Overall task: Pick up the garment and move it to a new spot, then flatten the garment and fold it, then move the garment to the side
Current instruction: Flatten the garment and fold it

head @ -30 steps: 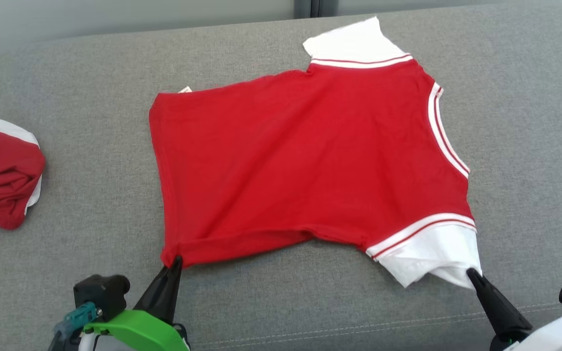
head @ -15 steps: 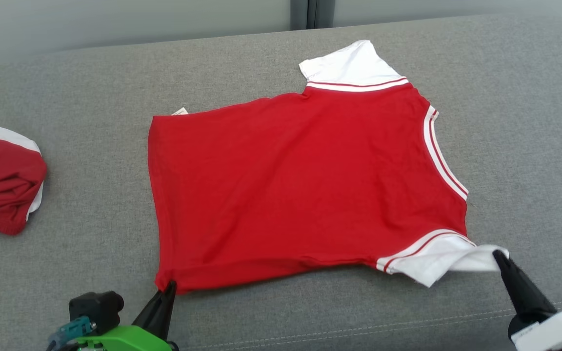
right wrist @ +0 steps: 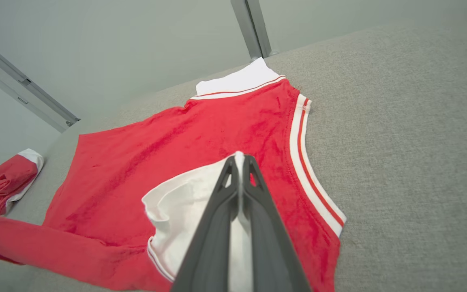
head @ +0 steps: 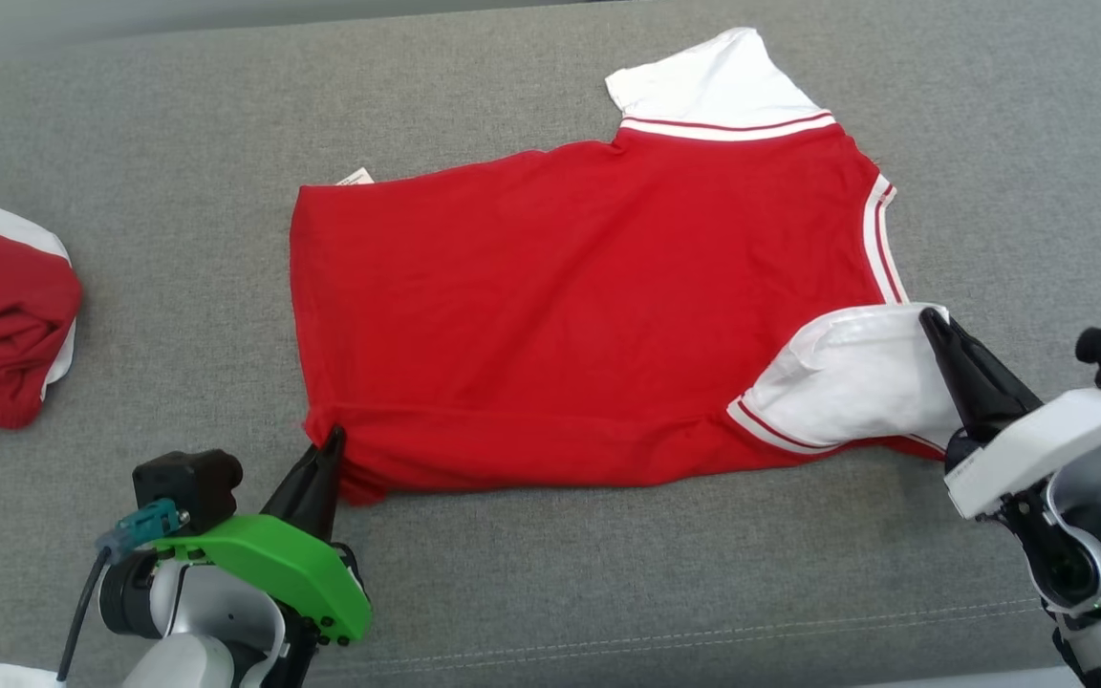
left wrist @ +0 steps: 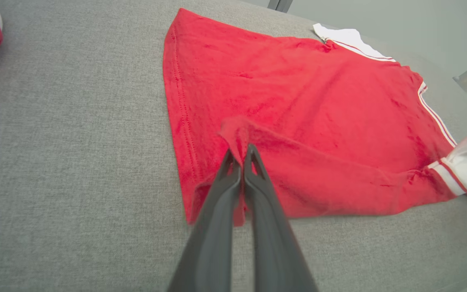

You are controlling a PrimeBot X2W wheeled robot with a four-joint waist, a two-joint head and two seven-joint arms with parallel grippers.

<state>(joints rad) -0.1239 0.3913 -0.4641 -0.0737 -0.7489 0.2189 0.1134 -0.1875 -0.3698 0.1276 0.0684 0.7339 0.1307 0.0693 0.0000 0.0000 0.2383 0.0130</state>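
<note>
The garment is a red T-shirt with white sleeves, spread on the grey surface. My left gripper is shut on the shirt's near hem corner, lifting a small peak of red cloth. Over at the right, my right gripper is shut on the near white sleeve, which it holds raised and drawn back over the red body. The right wrist view shows the pinched sleeve edge at the right gripper's tips. The far white sleeve lies flat.
A second red and white garment lies crumpled at the left edge of the surface. A small white label sticks out at the shirt's far hem corner. Bare grey cloth surrounds the shirt on every side.
My right gripper has carried the near white sleeve up and inward over the red body. The left gripper has moved the hem corner slightly. The head camera has shifted.
</note>
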